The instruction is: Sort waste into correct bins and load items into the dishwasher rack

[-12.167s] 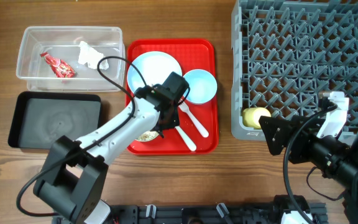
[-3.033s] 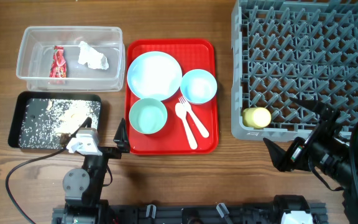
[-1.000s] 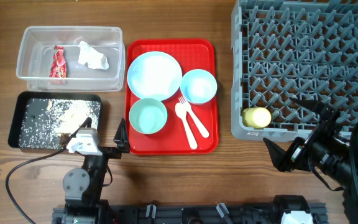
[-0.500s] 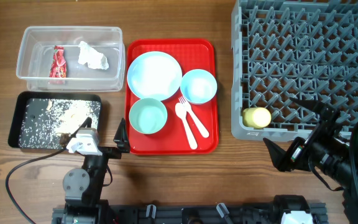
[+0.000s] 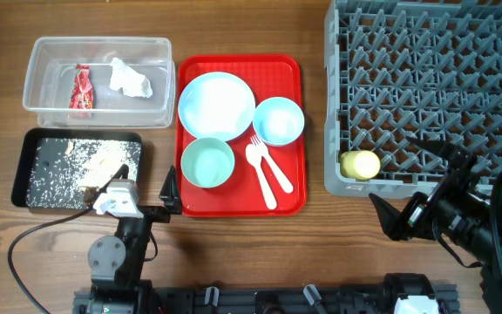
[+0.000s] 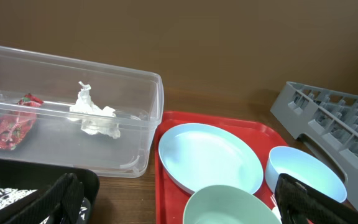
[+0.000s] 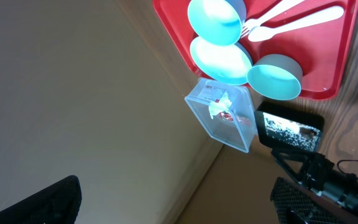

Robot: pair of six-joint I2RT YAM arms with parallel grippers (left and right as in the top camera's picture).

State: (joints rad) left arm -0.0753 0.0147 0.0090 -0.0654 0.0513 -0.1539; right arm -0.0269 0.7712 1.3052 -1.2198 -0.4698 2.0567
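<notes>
Waste lay binned: wrapper (image 5: 80, 89) and napkin (image 5: 129, 78) in the tub (image 5: 50, 113), scraps (image 5: 85, 161) across the black tray (image 5: 23, 174). Plate (image 5: 217, 105), blue bowl (image 5: 279, 120), green bowl (image 5: 207, 163), fork (image 5: 275, 173) and spoon (image 5: 260, 179) sat on the red tray (image 5: 234, 202). The cup (image 5: 360, 163) lay in the rack (image 5: 425, 52), at its near-left corner. Left gripper (image 5: 145, 181) and right gripper (image 5: 395, 174) hung with fingers spread, empty.

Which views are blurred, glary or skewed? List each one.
Overhead: sharp, evenly lit, soft shadows. Left wrist: tub and plate crisp, its own fingers dark and blurred at the bottom. Right wrist: scene rotated, tray small, mostly blank beige.
</notes>
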